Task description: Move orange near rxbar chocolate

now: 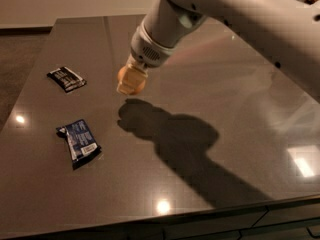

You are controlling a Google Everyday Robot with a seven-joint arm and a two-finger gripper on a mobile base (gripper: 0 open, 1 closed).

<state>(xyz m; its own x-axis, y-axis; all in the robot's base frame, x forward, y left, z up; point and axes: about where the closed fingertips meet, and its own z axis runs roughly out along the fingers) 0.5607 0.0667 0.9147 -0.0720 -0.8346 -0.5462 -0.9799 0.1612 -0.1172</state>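
My end effector point(131, 84), three o'clock from the flat black-wrapped bar point(66, 78), clasps the round matte orange point(123, 74) across its middle: probably light, firm, rolls.

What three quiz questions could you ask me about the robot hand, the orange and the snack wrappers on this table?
1. True or false: the hand is shut on the orange, to the right of the black rxbar chocolate in the picture.
2. Pick one: which wrapper lies nearer the table's front edge? A) the blue wrapper B) the rxbar chocolate C) both the same
3. Fill the gap: the dark shadow of the arm falls on the ____.

Key: 1 true; 2 A; 3 table.
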